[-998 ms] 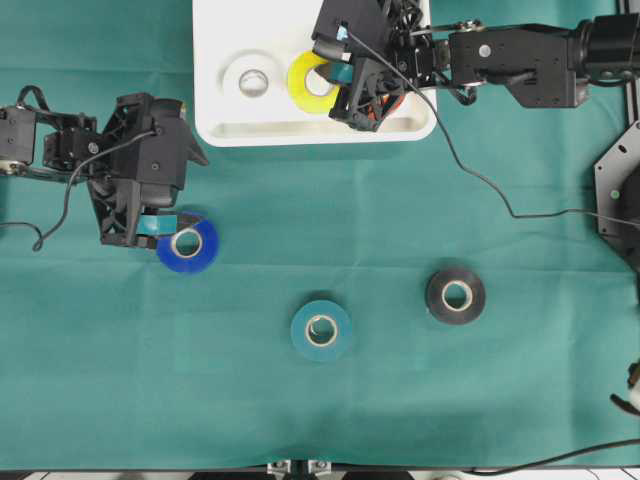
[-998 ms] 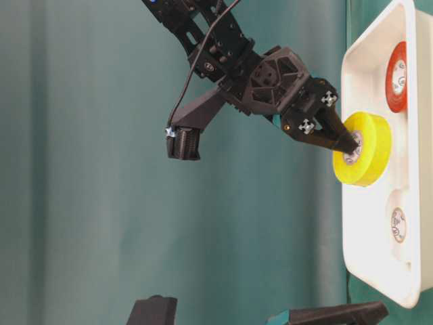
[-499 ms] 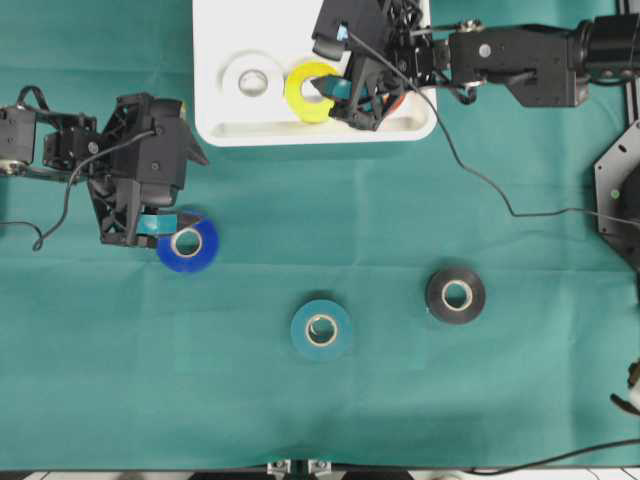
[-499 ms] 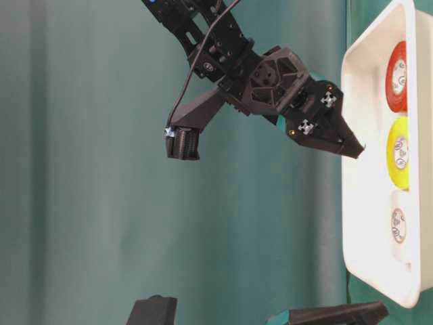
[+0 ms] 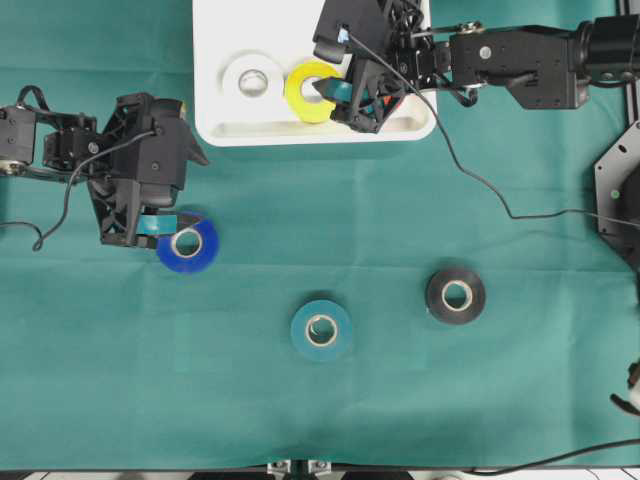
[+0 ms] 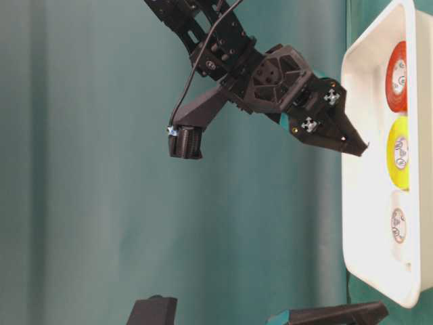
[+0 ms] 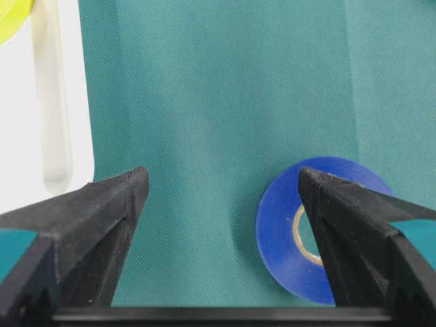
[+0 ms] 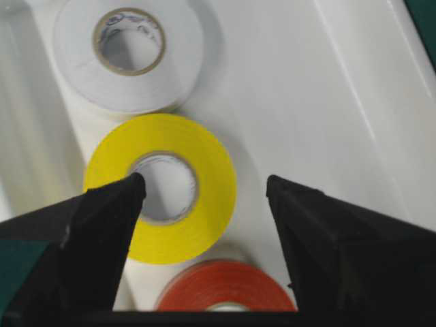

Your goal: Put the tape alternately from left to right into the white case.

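The white case (image 5: 215, 110) at the top holds a white tape roll (image 5: 253, 78), a yellow one (image 5: 308, 92) and a red-orange one (image 8: 225, 289), lying flat in a row. My right gripper (image 5: 340, 98) hovers open just above the yellow roll (image 8: 211, 204), holding nothing. On the green cloth lie a blue roll (image 5: 188, 245), a teal roll (image 5: 321, 330) and a black roll (image 5: 456, 295). Open and low, my left gripper (image 7: 221, 180) sits beside the blue roll (image 7: 283, 238), and its right fingertip overlaps the roll's core.
Green cloth covers the whole table. The case's raised rim (image 7: 58, 102) shows at the left of the left wrist view. A black cable (image 5: 480, 185) trails from the right arm across the cloth. From table level the case (image 6: 352, 203) is at the right.
My right gripper opened and let go of the yellow roll, which now lies flat in the case between the white and red-orange rolls. The left arm has not moved.
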